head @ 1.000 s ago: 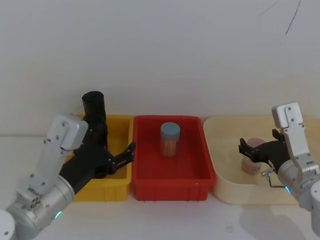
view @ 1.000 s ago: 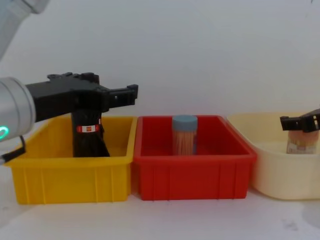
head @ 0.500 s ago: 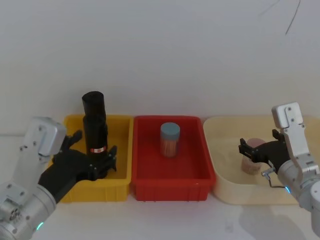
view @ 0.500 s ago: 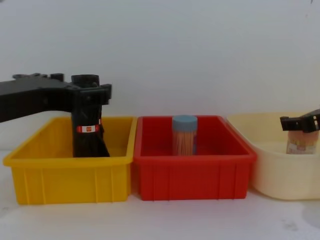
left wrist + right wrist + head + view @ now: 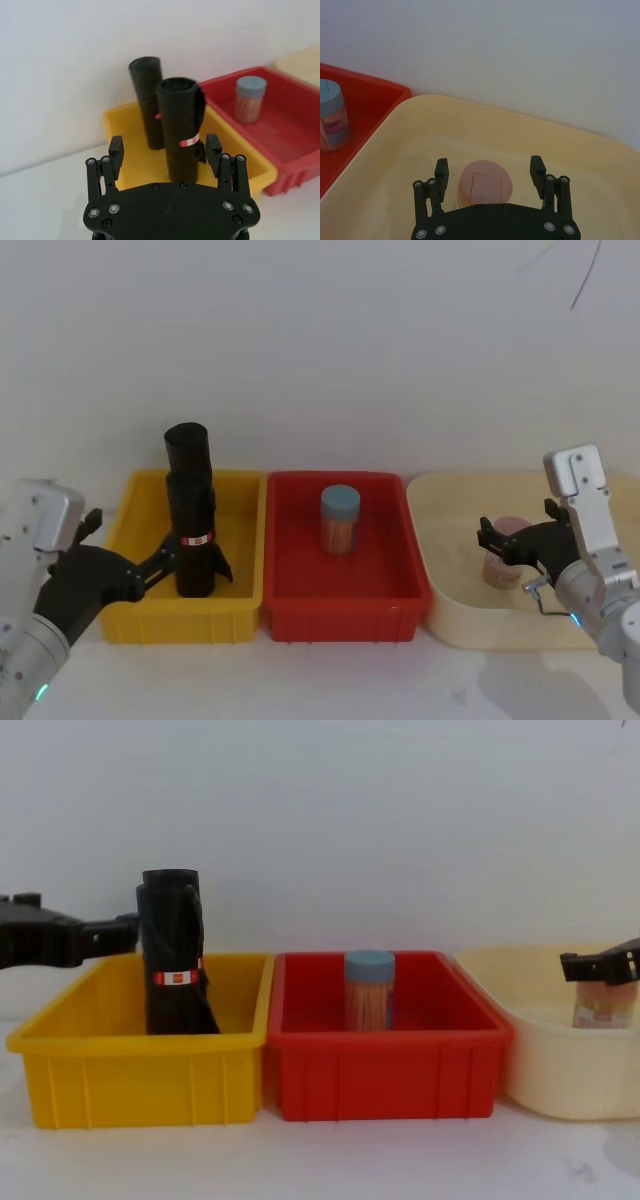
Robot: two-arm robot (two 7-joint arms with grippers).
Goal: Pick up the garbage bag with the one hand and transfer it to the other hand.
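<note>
The garbage bag (image 5: 196, 540) is a tall black roll with a white-and-red label band, standing upright in the yellow bin (image 5: 137, 622); it is also seen in the left wrist view (image 5: 181, 120) and the chest view (image 5: 175, 990). My left gripper (image 5: 135, 538) is open at the bin's left side, level with the roll and a short way from it, with nothing between its fingers (image 5: 164, 147) (image 5: 110, 932). My right gripper (image 5: 490, 542) is open over the cream tub (image 5: 450, 625), its fingers either side of a pink-lidded jar (image 5: 485, 186).
A second black roll (image 5: 147, 95) with a red label stands just behind the first. The red bin (image 5: 345, 620) in the middle holds a blue-lidded jar (image 5: 340, 520). A white wall rises close behind the bins.
My left gripper has drawn back leftward and toward me, from beside the rolls over the yellow bin to the bin's left edge. The rolls and the right arm have not moved.
</note>
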